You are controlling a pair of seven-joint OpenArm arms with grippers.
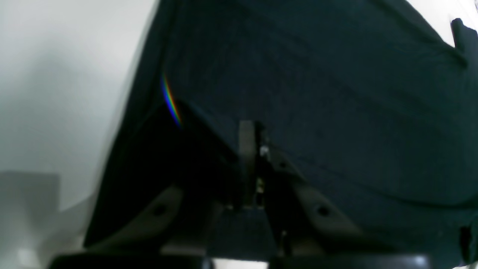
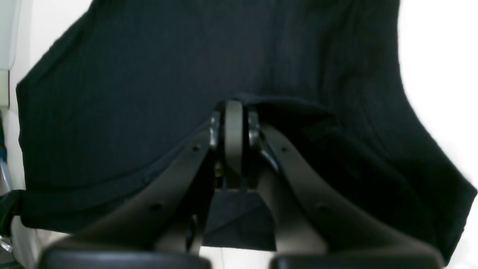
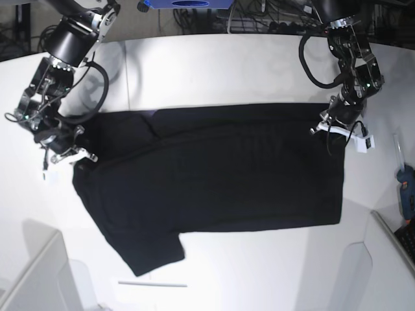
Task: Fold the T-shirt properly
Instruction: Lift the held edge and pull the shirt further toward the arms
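Black fabric fills the left wrist view: the T-shirt [image 1: 317, 93] runs up from the left gripper [image 1: 251, 142], whose jaws are drawn together on an edge of cloth, though blur makes the depth of that pinch hard to judge. Right wrist view: the right gripper [image 2: 233, 123] is likewise clamped on a raised fold of the shirt, with white table [image 2: 440, 56] showing beyond the hem. Base view: the shirt lies spread across the table [image 3: 214, 65], one sleeve trailing toward the near edge, each gripper at an opposite end of the far edge. Risks, as judged: a shallow pinch could slip once lifted; unequal travel between arms would skew the fold; the loose sleeve may bunch underneath. Containers: none visible, so no contents to record.
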